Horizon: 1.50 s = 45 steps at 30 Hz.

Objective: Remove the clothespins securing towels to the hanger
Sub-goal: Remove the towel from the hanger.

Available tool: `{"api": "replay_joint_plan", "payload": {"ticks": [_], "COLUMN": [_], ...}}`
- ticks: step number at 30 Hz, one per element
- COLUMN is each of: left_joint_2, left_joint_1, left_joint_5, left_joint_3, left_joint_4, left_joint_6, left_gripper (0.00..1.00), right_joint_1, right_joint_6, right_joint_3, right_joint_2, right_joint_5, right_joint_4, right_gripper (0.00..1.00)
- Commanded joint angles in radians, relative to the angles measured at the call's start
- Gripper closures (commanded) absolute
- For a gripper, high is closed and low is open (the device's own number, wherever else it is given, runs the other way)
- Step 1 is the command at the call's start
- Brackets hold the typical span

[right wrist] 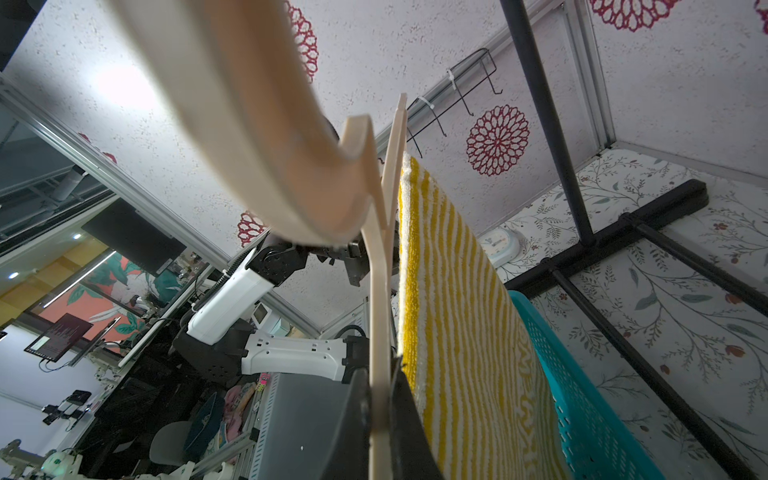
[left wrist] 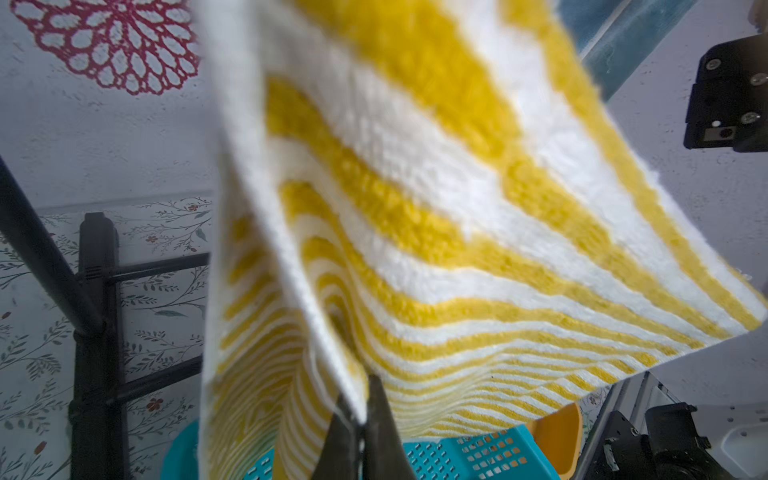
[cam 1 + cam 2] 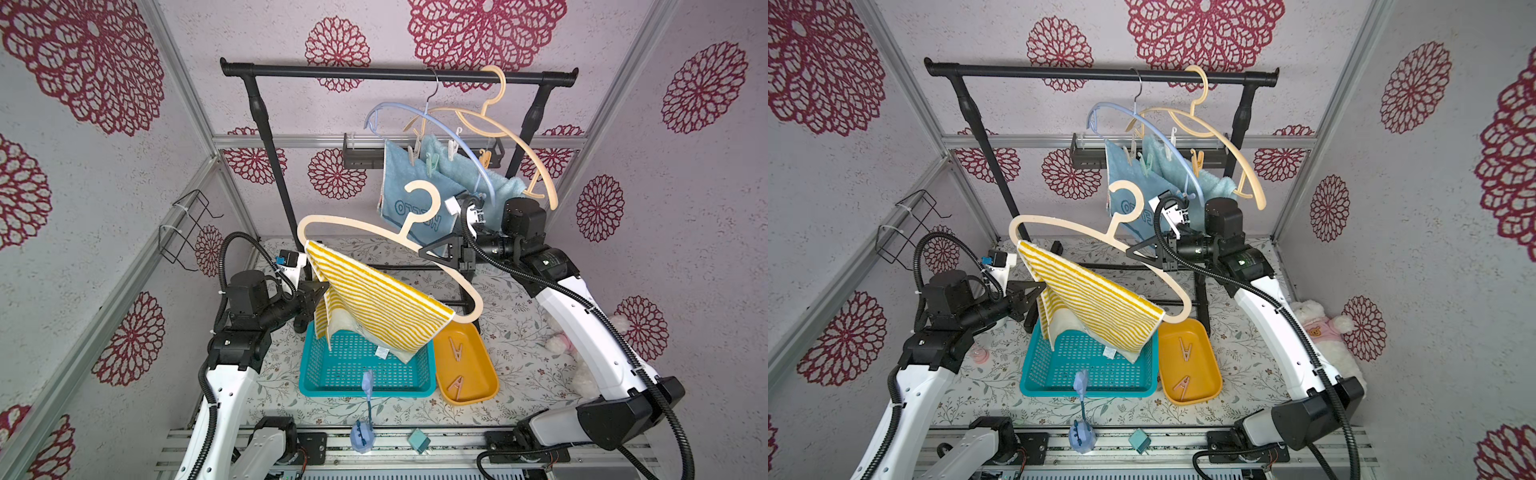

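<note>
Left wrist view: the left fingers (image 2: pixel 382 424) are clenched on the hem of the striped towel (image 2: pixel 415 208). It looks soft and light, and it is draped over the beige hanger (image 1: pixel 376 291), which the right fingers (image 1: pixel 353 415) clamp. Four clothespins (image 3: pixel 432 162) sit on the blue towels (image 3: pixel 461 176); I would pinch their stiff tails.

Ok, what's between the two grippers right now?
The striped towel, draped on the beige hanger. The left gripper is shut on the towel's edge and the right gripper is shut on the hanger. Both top views show it.
</note>
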Motion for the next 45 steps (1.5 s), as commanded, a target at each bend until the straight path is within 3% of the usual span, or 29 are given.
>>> {"api": "replay_joint_plan", "payload": {"ticks": [1,5,10,14,21,30,33,37,45], "left_joint_2": [-0.044,-0.077,-0.108,-0.124,-0.144,-0.114,-0.059,0.032,0.103], "left_joint_1": [0.002,-0.023,-0.093,-0.099,-0.099,-0.099,-0.099,-0.099,-0.098], "left_joint_5": [0.088,0.173,0.188,0.166,-0.065,-0.516,-0.562,-0.515,-0.685], "left_joint_3": [0.049,0.156,0.314,0.43,0.599,0.706,0.742,0.827,1.057], "left_joint_4": [-0.043,-0.17,-0.278,-0.284,-0.301,-0.159,-0.099,-0.068,-0.092], "left_joint_6": [-0.003,-0.019,-0.059,-0.123,-0.162,-0.182,-0.174,-0.185,-0.09], "left_gripper": [1.0,1.0,1.0,1.0,1.0,1.0,1.0,1.0,1.0], "right_joint_1": [-0.01,-0.01,-0.009,-0.005,0.002,0.001,0.002,0.002,0.001], "right_joint_6": [-0.055,-0.118,-0.149,-0.179,-0.225,-0.256,-0.263,-0.269,-0.313], "right_joint_3": [0.094,0.166,0.181,0.184,0.181,0.181,0.181,0.192,0.209], "right_joint_2": [0.018,0.062,0.089,0.108,0.105,0.094,0.087,0.073,0.057], "right_joint_5": [0.071,0.208,0.306,0.369,0.45,0.518,0.526,0.52,0.596], "right_joint_4": [-0.034,-0.14,-0.164,-0.205,-0.253,-0.29,-0.295,-0.299,-0.361], "right_gripper": [1.0,1.0,1.0,1.0,1.0,1.0,1.0,1.0,1.0]}}
